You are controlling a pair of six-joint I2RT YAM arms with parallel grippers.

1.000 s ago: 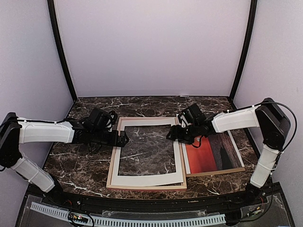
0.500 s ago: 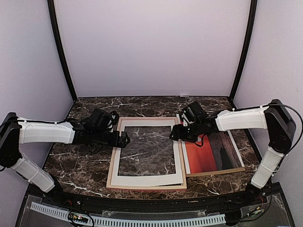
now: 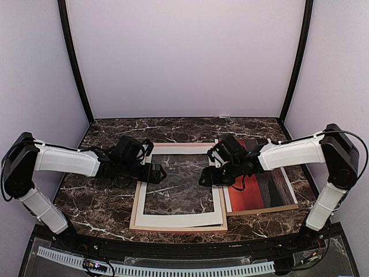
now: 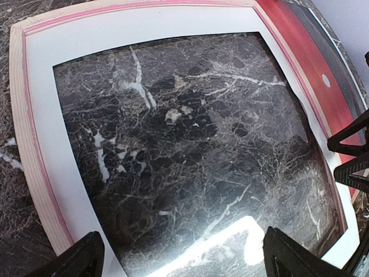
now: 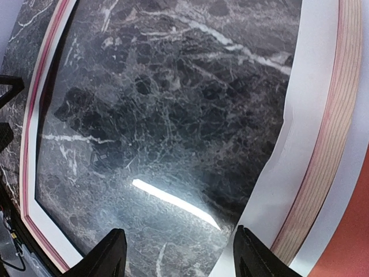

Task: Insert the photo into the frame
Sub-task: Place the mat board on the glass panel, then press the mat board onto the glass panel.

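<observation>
The frame [image 3: 136,208] lies flat mid-table, pale wood with a pink inner edge, and a white mat board [image 3: 179,220] with a cut-out rests inside it. The photo [image 3: 253,193], a red-orange sunset print, lies flat right of the frame, its top partly under my right arm. My left gripper [image 3: 157,172] hovers open just inside the frame's left rail [image 4: 26,156]; nothing sits between its jaws [image 4: 187,262]. My right gripper [image 3: 206,178] hangs open over the mat's right inner edge [image 5: 311,98], with only tabletop and mat between its fingers [image 5: 181,254].
Dark marble tabletop [image 3: 98,202] surrounds the frame. A thin tan board edge [image 3: 262,211] shows under the photo's near side. Purple walls and two black posts [image 3: 75,63] close in the back and sides.
My right gripper has swung left and nearer, still over the frame's right side, its jaws narrowing a little. My left gripper has edged right over the frame's left rail.
</observation>
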